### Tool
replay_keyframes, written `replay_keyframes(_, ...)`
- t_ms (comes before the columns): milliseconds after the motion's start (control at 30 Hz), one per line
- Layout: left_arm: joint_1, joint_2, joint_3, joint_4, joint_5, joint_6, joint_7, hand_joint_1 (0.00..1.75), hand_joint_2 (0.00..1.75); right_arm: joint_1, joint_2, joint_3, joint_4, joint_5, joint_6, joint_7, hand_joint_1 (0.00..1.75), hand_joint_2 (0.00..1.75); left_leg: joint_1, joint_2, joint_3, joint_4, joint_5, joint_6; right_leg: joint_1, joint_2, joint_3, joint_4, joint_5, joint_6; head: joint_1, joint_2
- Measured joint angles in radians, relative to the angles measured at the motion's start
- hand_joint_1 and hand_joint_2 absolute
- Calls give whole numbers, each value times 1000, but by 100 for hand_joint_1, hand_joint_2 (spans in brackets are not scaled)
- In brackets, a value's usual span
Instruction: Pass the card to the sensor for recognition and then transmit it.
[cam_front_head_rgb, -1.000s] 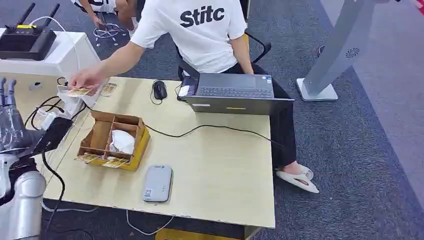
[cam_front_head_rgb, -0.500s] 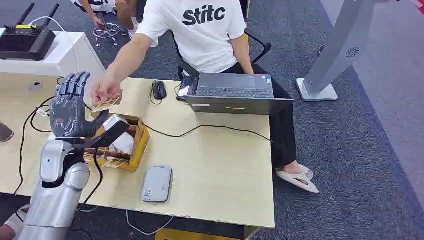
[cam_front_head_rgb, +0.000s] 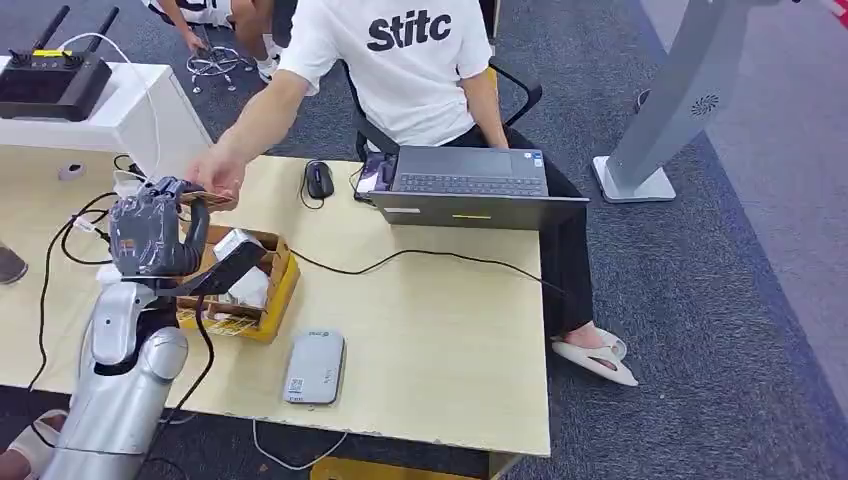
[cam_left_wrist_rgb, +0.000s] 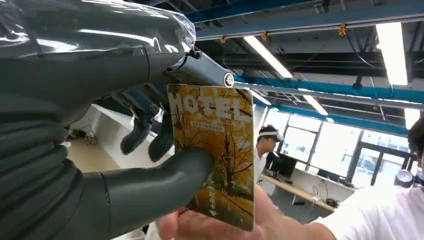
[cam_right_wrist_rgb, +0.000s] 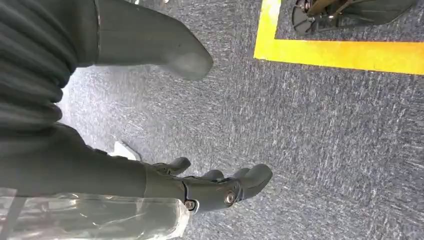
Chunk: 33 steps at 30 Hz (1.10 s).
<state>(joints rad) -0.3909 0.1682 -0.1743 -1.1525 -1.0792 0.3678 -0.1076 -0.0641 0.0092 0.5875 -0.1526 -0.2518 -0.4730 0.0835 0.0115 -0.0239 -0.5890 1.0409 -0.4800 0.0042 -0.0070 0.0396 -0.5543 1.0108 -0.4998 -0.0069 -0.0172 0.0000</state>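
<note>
My left hand (cam_front_head_rgb: 150, 235) is raised over the table's left part, above the cardboard box (cam_front_head_rgb: 272, 290). In the left wrist view the yellow hotel card (cam_left_wrist_rgb: 215, 150) sits between my thumb (cam_left_wrist_rgb: 160, 177) and my fingers behind it. A person's hand (cam_front_head_rgb: 222, 172) (cam_left_wrist_rgb: 210, 227) still holds the card's other end (cam_front_head_rgb: 200, 196). The grey card sensor (cam_front_head_rgb: 315, 366) lies flat near the table's front edge, apart from my hand. My right hand (cam_right_wrist_rgb: 205, 187) hangs over the carpet with its fingers apart and nothing in it.
The person in a white shirt (cam_front_head_rgb: 400, 60) sits behind the table (cam_front_head_rgb: 430, 320) by a laptop (cam_front_head_rgb: 470, 185) and a mouse (cam_front_head_rgb: 319, 179). A black cable (cam_front_head_rgb: 400, 255) crosses the table. The box holds more cards and white paper. A black remote controller stands at the far left.
My left arm has swung in from the left edge and risen over the box. The person brought the card over to it, and my fingers have curled around the card.
</note>
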Motion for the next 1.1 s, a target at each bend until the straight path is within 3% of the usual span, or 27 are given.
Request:
replay_keyframes(267,23,-20,-43,1,16,-4,-41,175,175,0,0,1,0,-1,0,0,0,175,0,0,0,0,0,0,0,0,0,0,0,0,0,0)
replay_keyframes(533,111,-59,-183,-53,-21,-98,-47,175,175,0,0,1,0,-19,0,-11,0,175,0,0,0,0,0,0,-1,0,0,0,0,0,0,0)
replay_keyframes(767,184,-52,-298,-76,-53,-171,23,175,175,2,0,1,0,-42,-10,0,0,175,0,0,-1,0,0,0,0,-1,0,0,0,0,0,0)
replay_keyframes(1100,255,5,-325,-75,-112,-189,114,175,175,7,0,0,0,-53,-13,6,0,175,0,0,-1,-1,0,0,0,-1,0,0,0,0,0,0)
